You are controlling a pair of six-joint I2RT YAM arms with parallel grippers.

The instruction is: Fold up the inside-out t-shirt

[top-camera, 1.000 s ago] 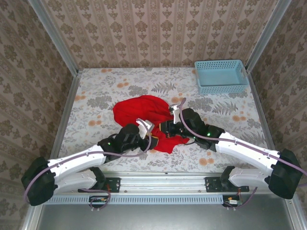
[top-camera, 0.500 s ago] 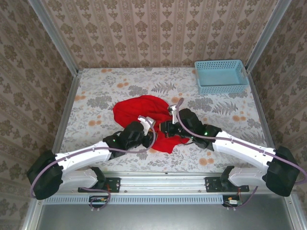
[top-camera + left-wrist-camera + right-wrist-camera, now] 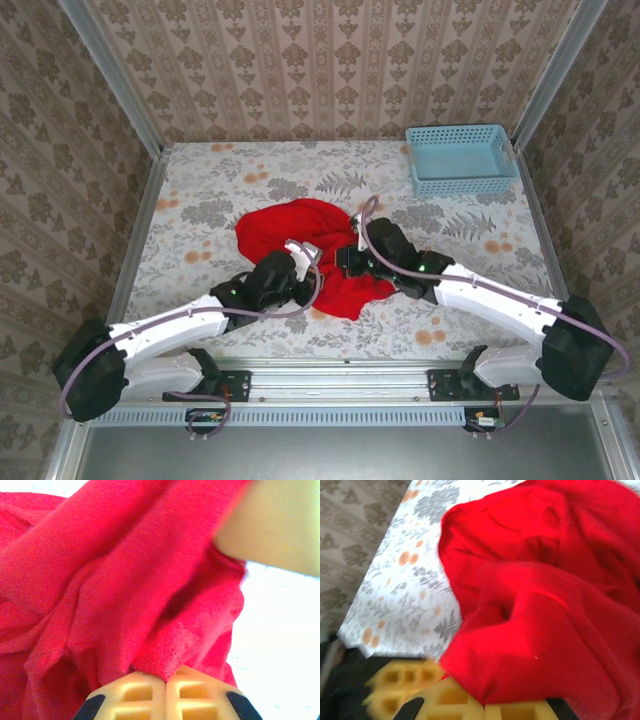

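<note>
Both grippers sit over the middle of a bunched red t-shirt point(image 3: 298, 225), seen from above. The left gripper point(image 3: 305, 256) and the right gripper point(image 3: 350, 262) lie close together, each dug into the cloth. The t-shirt lies crumpled in the middle of a flower-patterned table point(image 3: 200, 190). A light-blue basket point(image 3: 461, 158) stands at the far right corner, well apart from it.

From the left wrist, the left gripper point(image 3: 166, 677) has its yellow fingers pressed together, pinching a fold of the t-shirt point(image 3: 100, 580).

From the right wrist, the right gripper point(image 3: 485, 707) is clamped on a thick roll of the t-shirt point(image 3: 545, 630), with the table point(image 3: 410, 590) on the left.
</note>
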